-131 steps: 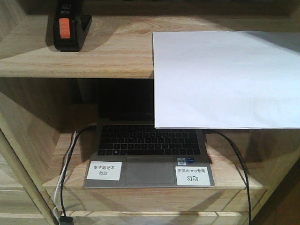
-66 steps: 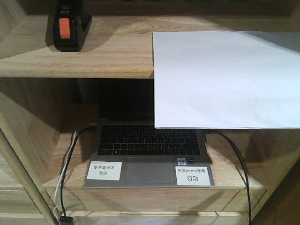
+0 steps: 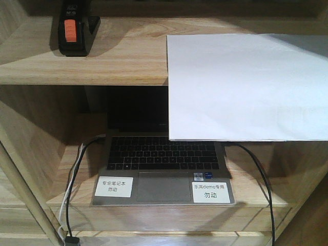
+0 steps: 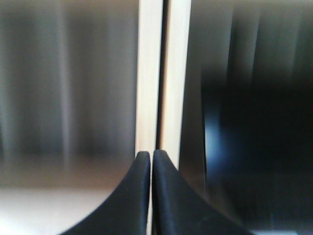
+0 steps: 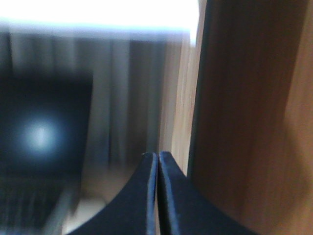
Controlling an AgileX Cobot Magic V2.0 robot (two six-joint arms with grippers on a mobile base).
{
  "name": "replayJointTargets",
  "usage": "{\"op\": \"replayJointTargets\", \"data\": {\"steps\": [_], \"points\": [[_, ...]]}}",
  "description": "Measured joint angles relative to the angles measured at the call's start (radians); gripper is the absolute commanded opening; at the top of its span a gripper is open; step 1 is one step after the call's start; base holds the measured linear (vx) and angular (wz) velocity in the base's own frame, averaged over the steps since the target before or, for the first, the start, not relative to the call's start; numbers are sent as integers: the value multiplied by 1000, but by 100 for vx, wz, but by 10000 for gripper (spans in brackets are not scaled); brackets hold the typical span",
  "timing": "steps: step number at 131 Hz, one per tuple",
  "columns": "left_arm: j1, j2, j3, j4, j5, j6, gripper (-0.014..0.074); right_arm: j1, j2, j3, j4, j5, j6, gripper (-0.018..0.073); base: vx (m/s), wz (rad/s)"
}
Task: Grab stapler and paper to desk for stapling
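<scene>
The left gripper (image 4: 150, 155) has its black fingertips pressed together with nothing between them, and just beyond them stands a pale wooden upright (image 4: 149, 73); the rest of that view is blur. The right gripper (image 5: 157, 155) is likewise pinched closed and empty, with a brown wooden panel (image 5: 254, 122) to its right. In the front view, dark and white cables (image 3: 72, 205) hang at the near left of the lower shelf (image 3: 169, 215), where an open laptop (image 3: 163, 169) sits bearing two white labels (image 3: 114, 186). Above it on the upper shelf (image 3: 123, 61) lies the paper (image 3: 246, 87), flat on the right side, its long side seemingly running left to right – its near edge juts past the shelf front and its right end is cut off by the frame. Well apart from it, at the far left, rests the stapler (image 3: 77, 31) – long axis near to far, orange end facing near.
</scene>
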Motion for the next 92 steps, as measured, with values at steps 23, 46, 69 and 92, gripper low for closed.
{"op": "replayJointTargets", "data": {"steps": [23, 46, 69, 92], "points": [[0, 0, -39, -1, -167, 0, -6, 0, 0, -42, -1, -126, 0, -7, 0, 0], [0, 0, -295, -1, -118, 0, -6, 0, 4, -258, 5, -145, 0, -6, 0, 0], [0, 95, -598, -1, -57, 2, -6, 0, 124, -538, 69, -134, 0, -6, 0, 0], [0, 284, -897, -1, 38, 2, -6, 0, 317, -865, 91, -4, 0, -6, 0, 0]]}}
